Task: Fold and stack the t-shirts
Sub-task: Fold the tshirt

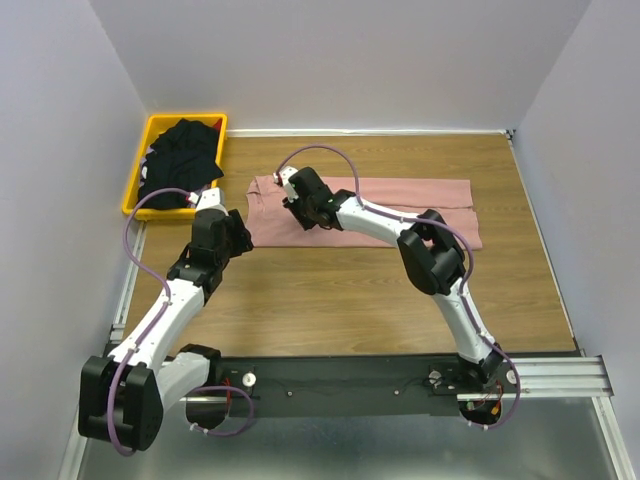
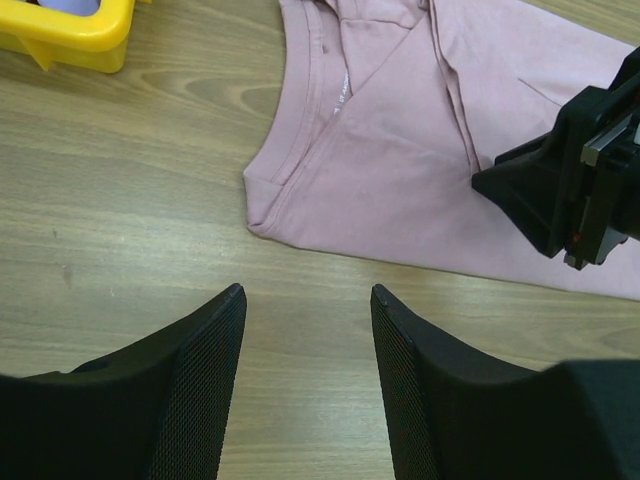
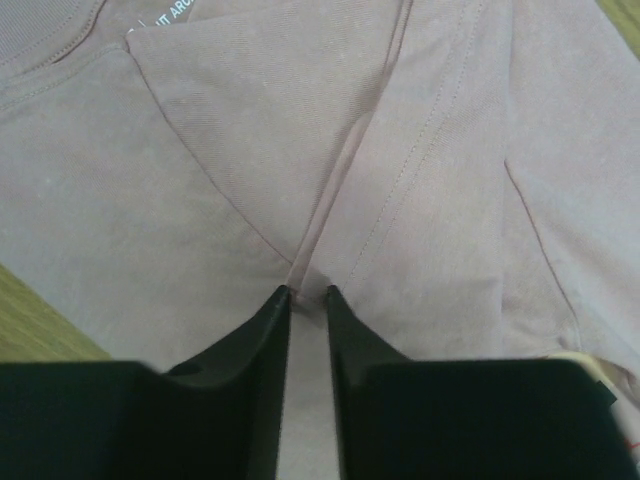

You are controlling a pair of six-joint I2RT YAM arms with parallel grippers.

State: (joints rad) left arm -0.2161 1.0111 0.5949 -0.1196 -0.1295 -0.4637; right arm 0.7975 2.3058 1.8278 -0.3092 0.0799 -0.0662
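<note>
The pink t-shirt point(image 1: 400, 205) lies flat across the far half of the table, folded into a long strip, plain side up. My right gripper point(image 1: 295, 208) is down on its left part, near the collar. In the right wrist view its jaws point(image 3: 308, 292) stand narrow, closing on a raised fold edge of the pink cloth point(image 3: 250, 150). My left gripper point(image 1: 240, 238) hovers open over bare wood just short of the shirt's near left corner point(image 2: 262, 205), nothing between its fingers point(image 2: 308, 292). Black t-shirts point(image 1: 182, 155) lie heaped in the yellow bin.
The yellow bin point(image 1: 137, 170) stands at the far left corner of the table; its corner point(image 2: 80, 25) shows in the left wrist view. The right gripper's black body point(image 2: 570, 190) sits to the right of my left gripper. Walls close in on three sides.
</note>
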